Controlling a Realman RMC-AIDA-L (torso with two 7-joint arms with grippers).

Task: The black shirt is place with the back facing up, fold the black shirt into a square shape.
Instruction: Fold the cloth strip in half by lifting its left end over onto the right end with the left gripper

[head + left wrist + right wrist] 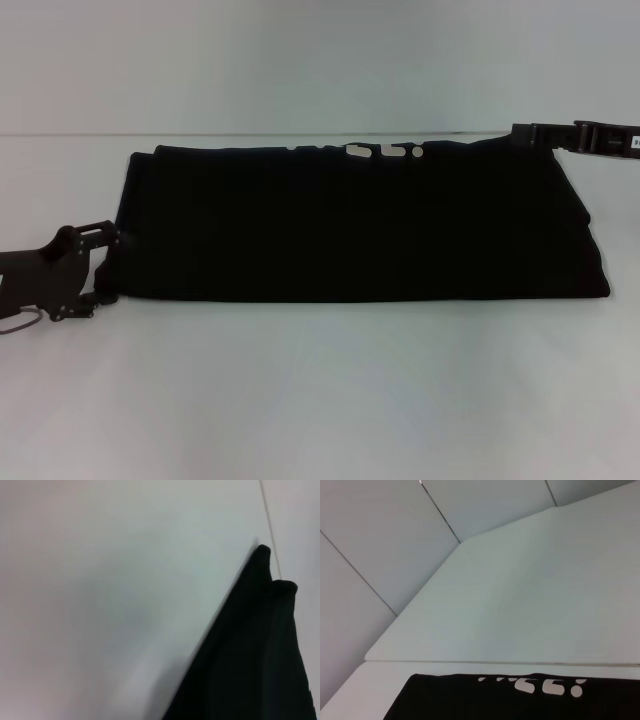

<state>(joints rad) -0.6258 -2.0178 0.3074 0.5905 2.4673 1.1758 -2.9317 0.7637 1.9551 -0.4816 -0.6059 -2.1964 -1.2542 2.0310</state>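
The black shirt (360,225) lies on the white table (320,390) as a wide flat rectangle. White lettering (385,151) peeks out along its far edge. My left gripper (103,268) is at the shirt's near left corner, open, with one finger on each side of that left edge. My right gripper (518,135) reaches in from the right to the shirt's far right corner. The left wrist view shows a pointed corner of the black shirt (250,655) on the table. In the right wrist view, the shirt's edge (470,702) carries the white lettering (545,686).
The white table stretches wide in front of the shirt, and a seam runs just behind the shirt. Pale wall panels (380,540) stand beyond the table.
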